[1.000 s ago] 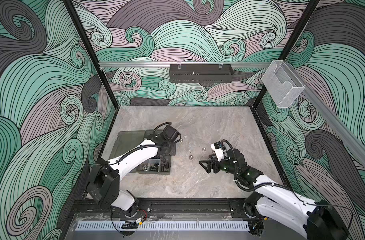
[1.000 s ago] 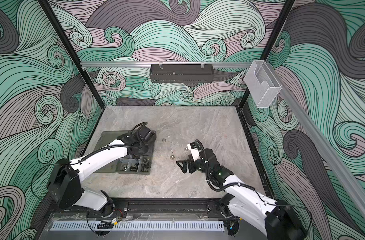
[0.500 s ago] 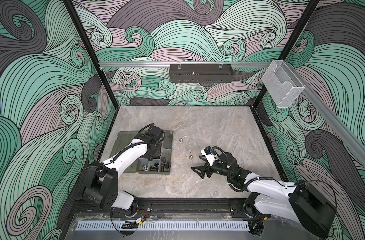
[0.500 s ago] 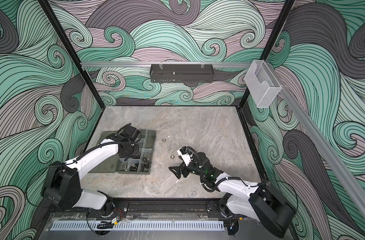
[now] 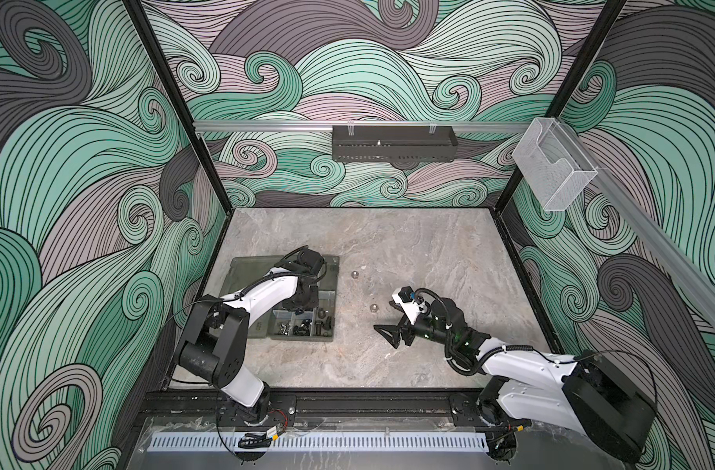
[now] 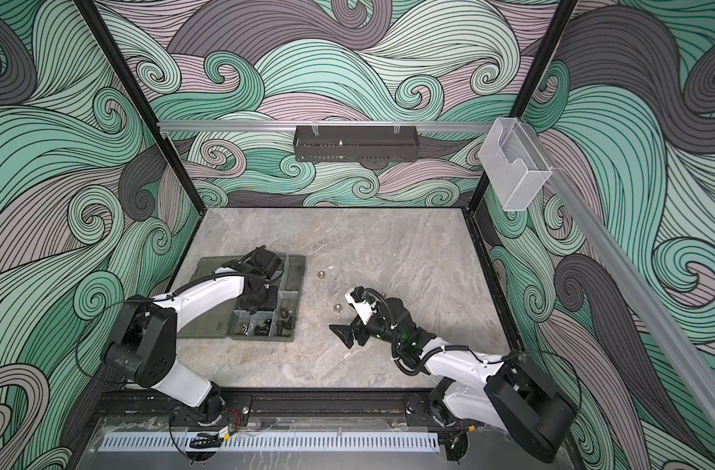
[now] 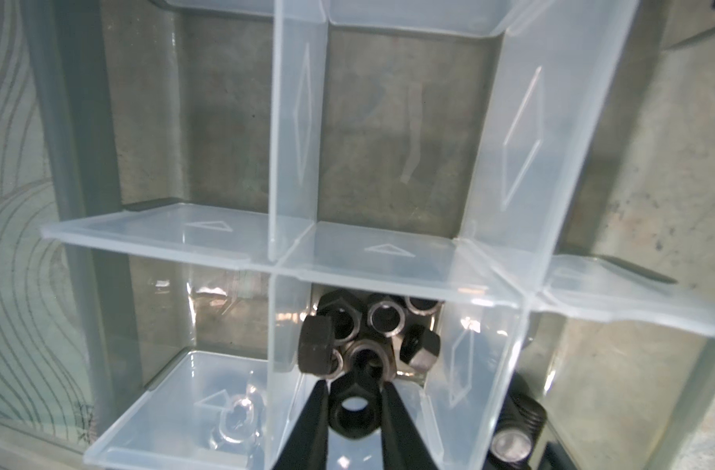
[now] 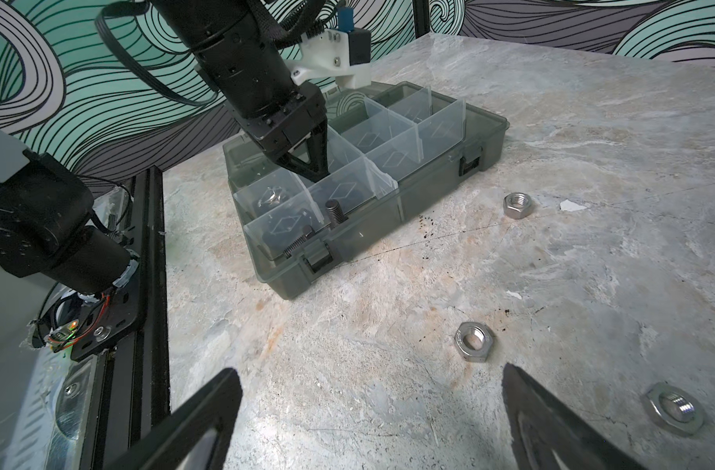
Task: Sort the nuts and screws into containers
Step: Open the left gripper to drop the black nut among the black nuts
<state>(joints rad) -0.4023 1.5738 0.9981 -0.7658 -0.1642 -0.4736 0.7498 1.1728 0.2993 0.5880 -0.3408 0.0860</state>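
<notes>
On the left wrist camera you see your left gripper (image 7: 355,386) clenched on a black nut (image 7: 353,413). Its two fingers (image 7: 311,431) press on opposite sides of it (no gap shows on either side). The nut sits right at a heap of nuts (image 7: 384,325), black and silver, inside one of the clear-walled compartments (image 7: 294,122). One of the screws (image 7: 510,435) stands in the cell next door.

On the right wrist camera your right gripper (image 8: 370,370) is spread wide, low over the table (image 8: 347,285), and grips nothing. Three silver nuts (image 8: 473,341) lie loose on the stone. One is just ahead of a fingertip, one is outside that same finger, and one is farther off, nearer the organizer box (image 8: 429,191). From here you also see the left gripper's tips dipped into a compartment. One screw stands upright and another leans at the box's corner cell.

In both top views the box lies open at the left of the table, with the left arm reaching over it. The right gripper is well apart from it. Two of the silver nuts (the third is hidden) lie between them.
</notes>
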